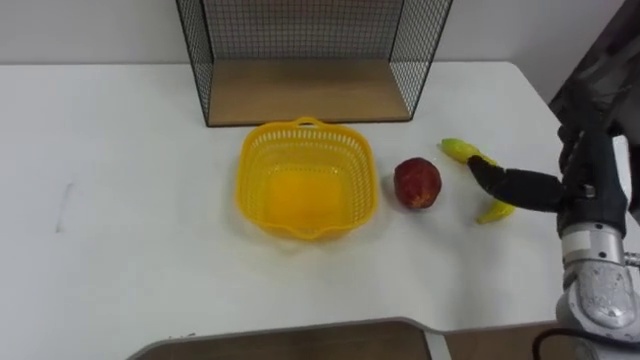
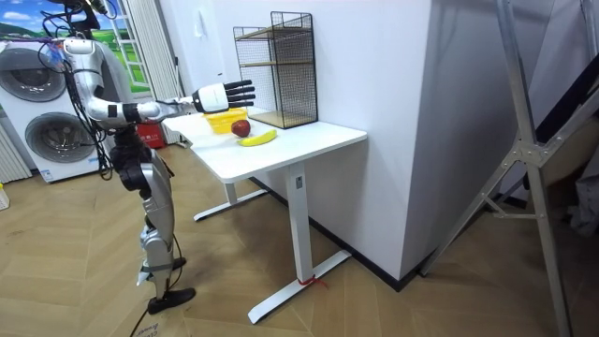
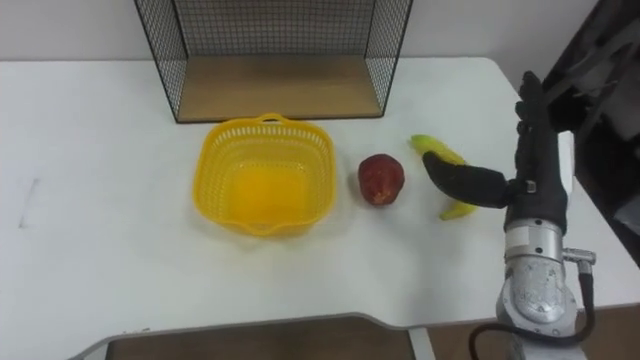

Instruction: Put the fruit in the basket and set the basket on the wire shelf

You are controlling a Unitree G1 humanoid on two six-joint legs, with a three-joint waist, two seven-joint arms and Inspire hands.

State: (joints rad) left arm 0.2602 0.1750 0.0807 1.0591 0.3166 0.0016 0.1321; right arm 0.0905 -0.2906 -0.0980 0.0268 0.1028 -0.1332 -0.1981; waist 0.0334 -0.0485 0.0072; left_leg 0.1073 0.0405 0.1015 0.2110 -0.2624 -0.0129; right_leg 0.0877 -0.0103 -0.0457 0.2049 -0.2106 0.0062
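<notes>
- Tabletop: white; its left part is bare, with a faint mark near the left edge.
- Basket: yellow plastic with a lattice wall, standing upright about mid-tabletop. No fruit is in it. It has a small handle loop on the far rim.
- Shelf: black wire cage with a wooden floor, at the back of the tabletop just behind the basket and apart from it. Its open side faces the robot.
- Apple: red, lying on the tabletop just right of the basket. A narrow gap separates the two.
- Banana: yellow, right of the apple and near it, lying at a slant. The far end and the near tip show; the middle is covered by the thumb.
- Right hand: comes in from the lower right with the palm turned left toward the fruit.
- Fingers: straight, close together, pointing away from the robot. The thumb sticks out leftward across the banana. They hold nothing. I cannot tell whether the thumb touches the banana.
- Room view: the robot stands at the end of the tabletop on the room view's left. Its right arm is stretched out level, with the hand held above the fruit. The apple and banana lie at the near edge, and the basket and shelf are beyond them.
</notes>
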